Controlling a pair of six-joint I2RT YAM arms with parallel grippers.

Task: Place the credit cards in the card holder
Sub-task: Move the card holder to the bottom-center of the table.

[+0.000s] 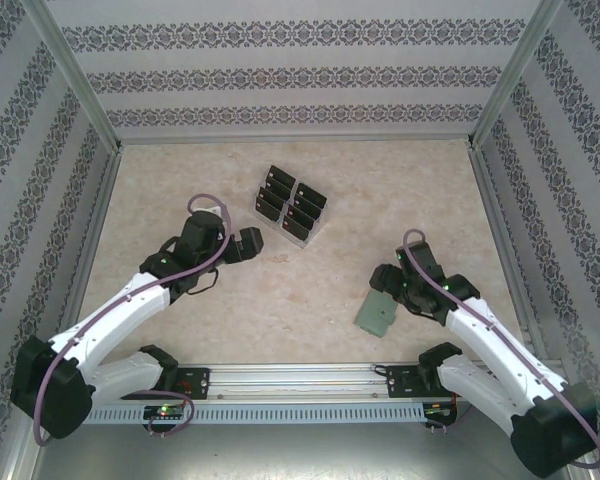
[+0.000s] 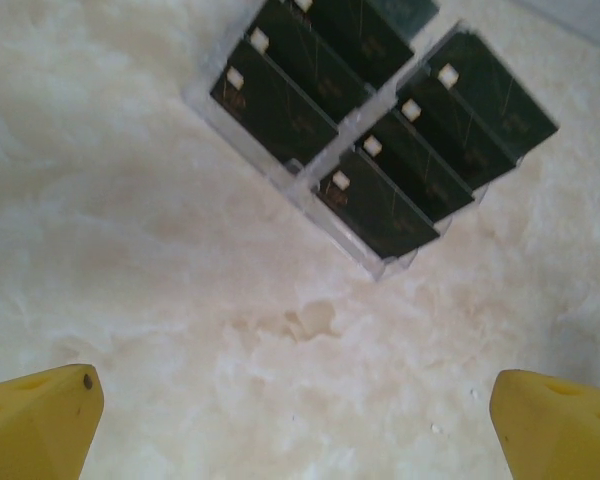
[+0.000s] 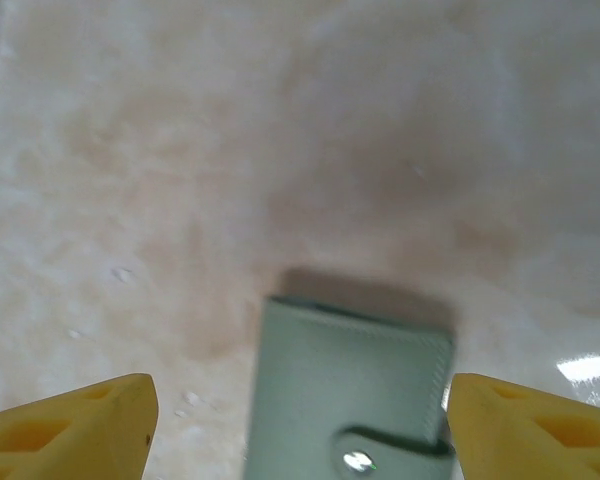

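In the overhead view, on the left half of the pale marbled surface (image 1: pixel 280 300): a left hand (image 1: pixel 250 243) spread fully open, gripping nothing, just short of the near-left side of a clear rack (image 1: pixel 302 238). Black credit cards (image 1: pixel 280 190) upright in that rack, in two columns. Over on the right, a right hand (image 1: pixel 385 282) pointed down at the sage-green card holder (image 1: pixel 377 315), flat on the surface and well apart from the rack.

In the left wrist view, two yellow fingers (image 2: pixel 40 425) at the bottom corners, far apart, with bare surface between them and nothing touched. Ahead of the left hand (image 2: pixel 295 430), the rack (image 2: pixel 380 268) with the credit cards (image 2: pixel 380 200) tilted back in tiers (each with a small pale square at one corner).

In the right wrist view, a right hand (image 3: pixel 300 435) parted and straddling the closed card holder (image 3: pixel 345 365), with the closing tab (image 3: pixel 390 440) and metal snap (image 3: pixel 358 461) facing up. One finger (image 3: pixel 70 430) clearly apart from the holder; the other right at its opposite edge, contact impossible to tell. No grip on it, holder lying flat on the surface.
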